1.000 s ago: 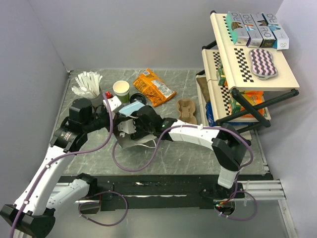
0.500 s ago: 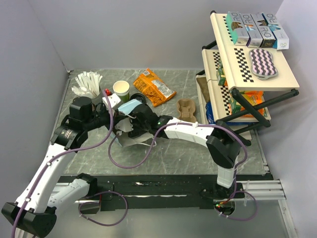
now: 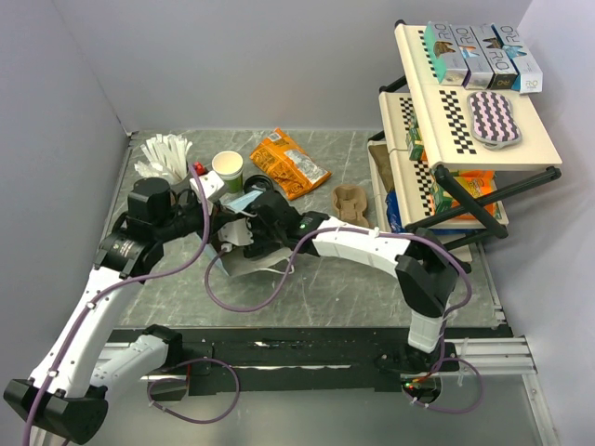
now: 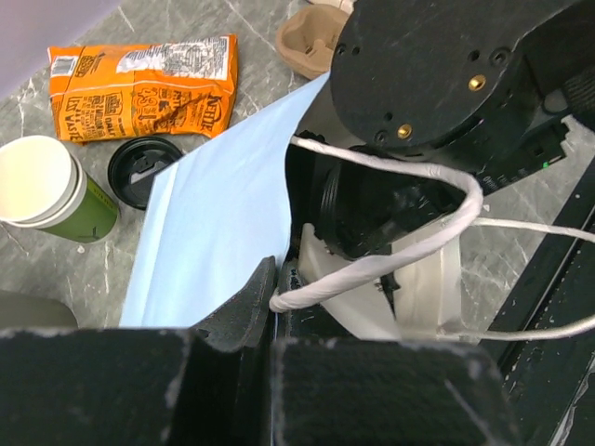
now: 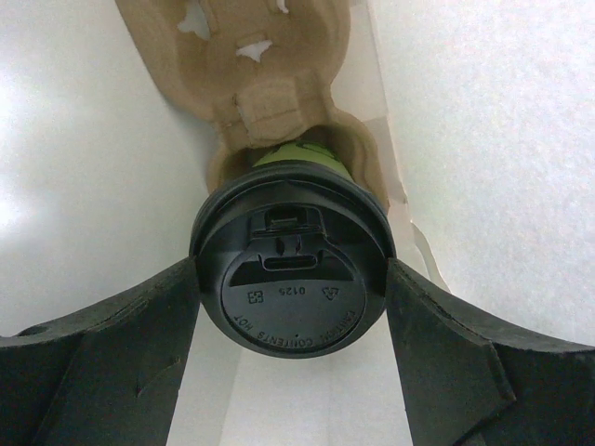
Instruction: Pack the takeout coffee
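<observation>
Overhead, a blue paper bag (image 3: 244,201) is seen near a lidless cup (image 3: 228,167). Left wrist: its rim is pinched by the closed left gripper (image 4: 275,283). Right wrist: the takeout coffee (image 5: 290,279), lid embossed "CAUTION CONTENTS HOT", is clasped by the right gripper (image 5: 291,271) in a pulp carrier (image 5: 251,84).

I'm reading the takeout coffee lid (image 5: 290,279) in the right wrist view: embossed "CAUTION CONTENTS HOT" along the rim, "0125" near the middle, and a recycling triangle. I'm making out big "RO" letters on the boxes (image 3: 483,54) in the top view. I'm seeing print on the orange bag (image 4: 139,88), too blurred to read.
</observation>
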You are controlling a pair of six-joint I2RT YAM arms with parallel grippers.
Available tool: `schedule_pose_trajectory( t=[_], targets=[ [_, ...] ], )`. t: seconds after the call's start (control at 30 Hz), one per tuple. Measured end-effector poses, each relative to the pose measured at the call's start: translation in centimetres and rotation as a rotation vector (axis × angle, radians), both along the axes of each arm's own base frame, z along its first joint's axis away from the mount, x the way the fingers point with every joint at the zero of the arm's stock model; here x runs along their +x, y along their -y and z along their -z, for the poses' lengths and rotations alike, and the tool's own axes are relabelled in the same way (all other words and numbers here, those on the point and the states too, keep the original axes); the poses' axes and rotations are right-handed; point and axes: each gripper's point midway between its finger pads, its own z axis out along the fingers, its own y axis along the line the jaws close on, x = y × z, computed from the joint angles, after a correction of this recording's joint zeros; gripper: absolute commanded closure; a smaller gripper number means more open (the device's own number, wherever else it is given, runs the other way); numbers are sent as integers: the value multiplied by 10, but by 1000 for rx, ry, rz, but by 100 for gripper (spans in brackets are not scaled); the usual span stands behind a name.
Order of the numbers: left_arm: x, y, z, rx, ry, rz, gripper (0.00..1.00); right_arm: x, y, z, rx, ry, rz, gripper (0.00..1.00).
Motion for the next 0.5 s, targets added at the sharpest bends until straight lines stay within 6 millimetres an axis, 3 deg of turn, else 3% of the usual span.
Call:
schedule_pose_trajectory(
  t=[0.13, 0.17, 0.23, 0.27, 0.5],
  targets=[
    [1, 2, -3, -11, -5, 12, 99, -8, 5, -3, 1, -39, -16, 23],
    [2, 2, -3, -12, -10, 15, 99, -10, 6, -5, 2, -47, -22, 15],
    [2, 4, -4, -17, -14, 23, 99, -15, 9, -7, 0, -63, -30, 10],
    [2, 5, -5, -20, -16, 28, 99, -17, 10, -8, 3, -73, -39, 1],
    [1, 8, -5, -32, -50, 44, 99, -46, 19, -28, 43, -169, -81, 0]
  ],
)
